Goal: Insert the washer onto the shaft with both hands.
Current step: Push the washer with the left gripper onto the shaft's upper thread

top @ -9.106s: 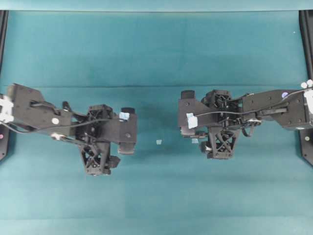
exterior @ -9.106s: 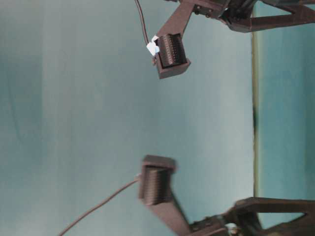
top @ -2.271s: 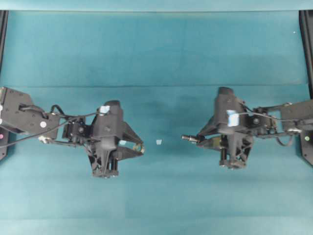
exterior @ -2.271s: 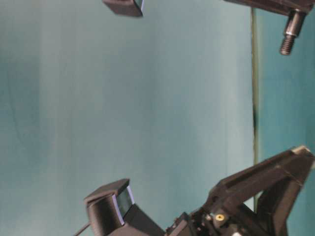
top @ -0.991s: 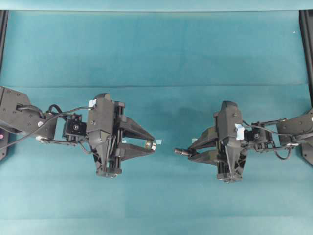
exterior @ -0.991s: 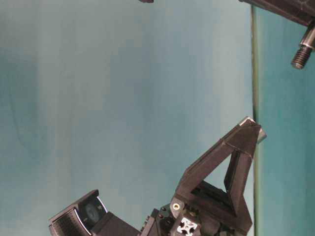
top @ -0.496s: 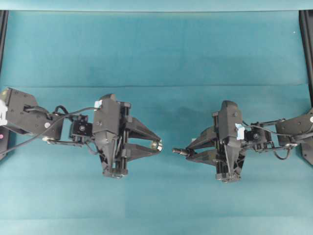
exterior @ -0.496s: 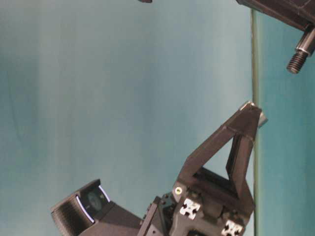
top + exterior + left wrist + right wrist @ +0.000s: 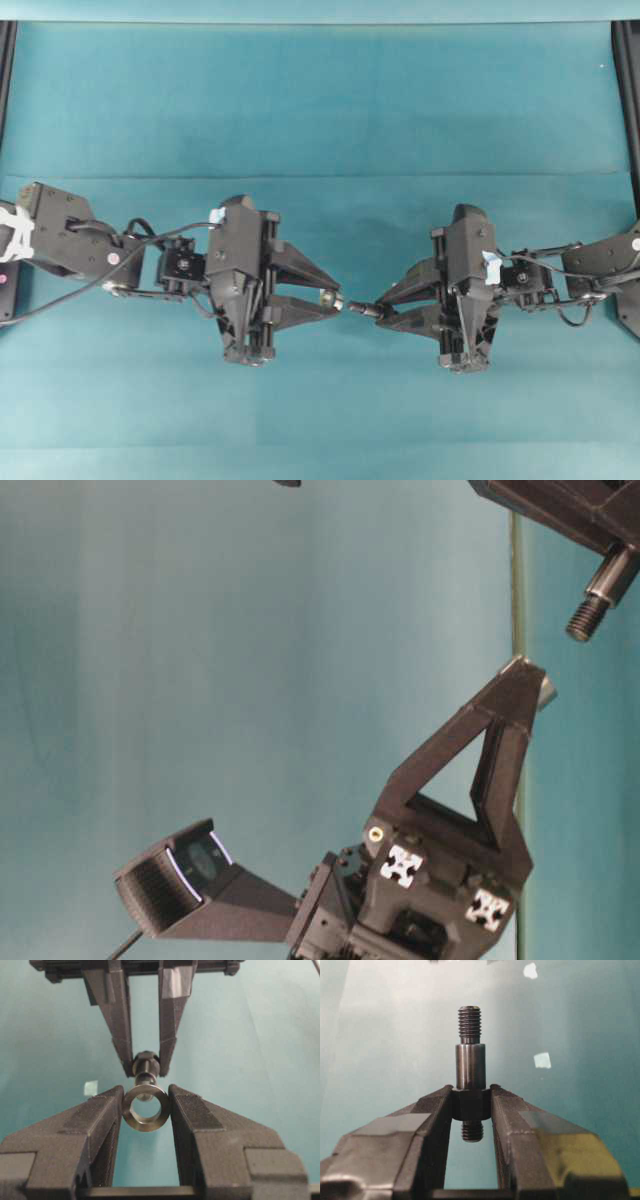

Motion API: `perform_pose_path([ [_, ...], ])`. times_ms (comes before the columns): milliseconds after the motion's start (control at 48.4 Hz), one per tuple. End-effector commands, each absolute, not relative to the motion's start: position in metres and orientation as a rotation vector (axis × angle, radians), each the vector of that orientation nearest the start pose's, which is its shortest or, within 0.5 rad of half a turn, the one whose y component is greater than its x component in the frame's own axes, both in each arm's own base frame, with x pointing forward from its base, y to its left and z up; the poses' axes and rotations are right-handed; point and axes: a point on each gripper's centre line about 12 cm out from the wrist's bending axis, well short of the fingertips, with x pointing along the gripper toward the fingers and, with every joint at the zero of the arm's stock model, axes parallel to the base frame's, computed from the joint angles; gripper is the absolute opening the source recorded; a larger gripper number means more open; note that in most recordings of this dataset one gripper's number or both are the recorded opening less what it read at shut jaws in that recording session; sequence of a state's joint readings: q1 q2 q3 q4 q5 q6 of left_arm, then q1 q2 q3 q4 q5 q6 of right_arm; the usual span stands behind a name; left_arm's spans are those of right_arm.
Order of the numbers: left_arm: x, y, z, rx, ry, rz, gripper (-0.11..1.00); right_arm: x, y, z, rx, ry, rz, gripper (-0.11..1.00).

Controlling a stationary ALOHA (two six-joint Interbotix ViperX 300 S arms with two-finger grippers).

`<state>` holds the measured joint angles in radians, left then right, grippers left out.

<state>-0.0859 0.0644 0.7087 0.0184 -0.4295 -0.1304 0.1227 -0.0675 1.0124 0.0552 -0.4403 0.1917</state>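
Left claw [image 9: 146, 1110] clamps the washer [image 9: 146, 1108]; right claw [image 9: 471, 1105] grips the shaft [image 9: 470, 1065] by its collar, threaded tip just short of the washer. Centre the hole on that tip, then advance straight.

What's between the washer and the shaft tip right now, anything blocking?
Nothing visible. The washer, held by the left gripper, faces the threaded tip of the shaft in the right gripper, with only open air between them.

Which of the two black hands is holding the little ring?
The left hand pinches the washer; the right hand grips the threaded shaft instead.
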Motion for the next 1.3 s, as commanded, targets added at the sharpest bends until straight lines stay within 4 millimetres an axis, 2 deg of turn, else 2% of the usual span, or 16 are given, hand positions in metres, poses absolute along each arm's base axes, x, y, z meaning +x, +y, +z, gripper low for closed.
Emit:
perform_pose_path([
  [0,0.408,-0.038,0.182,-0.099,0.317,-0.081,0.35,0.322,0.037,0.138,0.214,0.474,0.036,0.00],
  [1280,0.416,-0.041,0.172,-0.092,0.343,-0.085,0.35,0.334,0.035,0.144,0.214,0.415,0.035,0.00],
])
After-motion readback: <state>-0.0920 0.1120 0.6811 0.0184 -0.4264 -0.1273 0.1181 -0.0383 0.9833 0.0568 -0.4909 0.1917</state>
